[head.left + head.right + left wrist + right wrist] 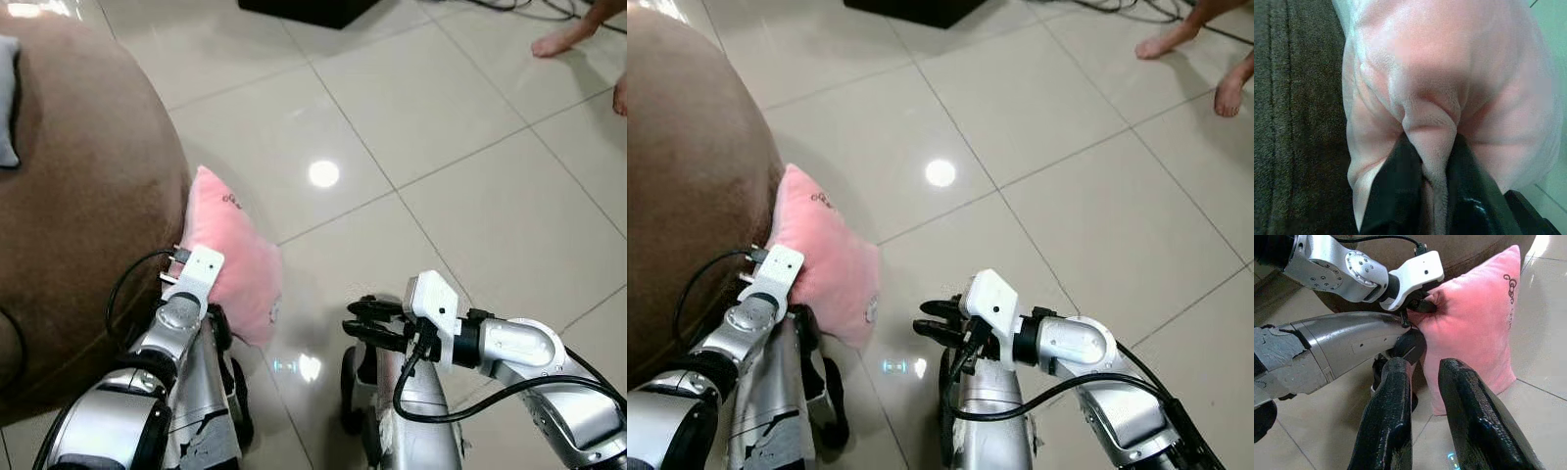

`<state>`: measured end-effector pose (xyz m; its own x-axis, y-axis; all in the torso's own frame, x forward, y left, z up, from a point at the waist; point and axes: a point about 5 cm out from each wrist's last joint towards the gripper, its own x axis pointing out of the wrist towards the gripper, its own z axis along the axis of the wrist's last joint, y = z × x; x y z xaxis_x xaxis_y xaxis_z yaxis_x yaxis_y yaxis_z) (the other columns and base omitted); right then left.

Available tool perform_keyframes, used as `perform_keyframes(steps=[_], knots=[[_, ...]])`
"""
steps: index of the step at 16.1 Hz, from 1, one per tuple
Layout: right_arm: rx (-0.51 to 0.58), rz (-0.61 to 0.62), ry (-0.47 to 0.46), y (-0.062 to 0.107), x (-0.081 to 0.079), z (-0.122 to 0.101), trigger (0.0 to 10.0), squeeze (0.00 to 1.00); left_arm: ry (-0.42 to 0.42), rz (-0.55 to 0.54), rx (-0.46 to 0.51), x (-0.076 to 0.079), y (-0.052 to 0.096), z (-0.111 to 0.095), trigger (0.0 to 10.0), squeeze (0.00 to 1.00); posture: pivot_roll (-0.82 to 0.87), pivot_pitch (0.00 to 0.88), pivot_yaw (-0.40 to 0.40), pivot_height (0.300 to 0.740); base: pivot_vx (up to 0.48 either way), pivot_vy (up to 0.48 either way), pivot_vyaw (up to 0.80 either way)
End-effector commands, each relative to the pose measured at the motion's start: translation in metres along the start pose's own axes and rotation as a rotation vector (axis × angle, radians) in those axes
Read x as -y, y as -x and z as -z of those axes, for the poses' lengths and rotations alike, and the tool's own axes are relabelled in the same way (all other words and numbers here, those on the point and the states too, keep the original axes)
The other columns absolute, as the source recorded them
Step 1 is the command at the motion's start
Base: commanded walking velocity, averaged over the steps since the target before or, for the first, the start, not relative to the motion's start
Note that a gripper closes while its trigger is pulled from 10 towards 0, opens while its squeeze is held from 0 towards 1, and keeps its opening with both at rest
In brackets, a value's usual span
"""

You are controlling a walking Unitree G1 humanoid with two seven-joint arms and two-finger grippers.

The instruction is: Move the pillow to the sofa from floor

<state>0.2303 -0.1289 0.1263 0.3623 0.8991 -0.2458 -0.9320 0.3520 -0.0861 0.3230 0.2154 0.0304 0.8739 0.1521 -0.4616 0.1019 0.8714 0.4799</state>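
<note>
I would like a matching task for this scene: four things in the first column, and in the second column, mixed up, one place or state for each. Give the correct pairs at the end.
Column 1:
1. pink pillow
2. left gripper
3. right gripper
4. brown sofa

Column 2:
A. holds nothing, above the tiled floor
B. shut on a fold of soft fabric
C. stands at the robot's left side
D. leans against the sofa, pinched at one edge

Pairs: 1-D, 2-B, 3-A, 4-C
</note>
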Motion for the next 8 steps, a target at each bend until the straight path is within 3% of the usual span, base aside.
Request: perform_keyframes(steps=[1,2,5,8], knots=[[-0.004,-0.024,-0.002,0.0,-0.005,0.0,10.0,0.0,-0.008,0.006,-0.048,0.004,0.003,0.015,0.0,0.0,-0.19,0.396,-0.08,0.552,0.0,0.0,0.0],[-0.004,-0.023,-0.002,0.0,-0.005,0.0,10.0,0.0,0.011,0.012,-0.038,0.004,0.003,0.014,0.0,0.0,-0.19,0.389,-0.079,0.552,0.0,0.0,0.0],[0.026,0.025,-0.016,0.002,-0.005,-0.001,10.0,0.0,0.113,0.089,0.12,0.013,0.003,-0.008,0.0,0.0,-0.16,0.353,-0.078,0.552,0.0,0.0,0.0],[0.062,0.073,-0.049,0.006,-0.011,-0.002,10.0,0.0,0.184,0.168,0.322,0.022,0.01,-0.029,0.0,0.0,-0.13,0.285,-0.077,0.552,0.0,0.0,0.0]])
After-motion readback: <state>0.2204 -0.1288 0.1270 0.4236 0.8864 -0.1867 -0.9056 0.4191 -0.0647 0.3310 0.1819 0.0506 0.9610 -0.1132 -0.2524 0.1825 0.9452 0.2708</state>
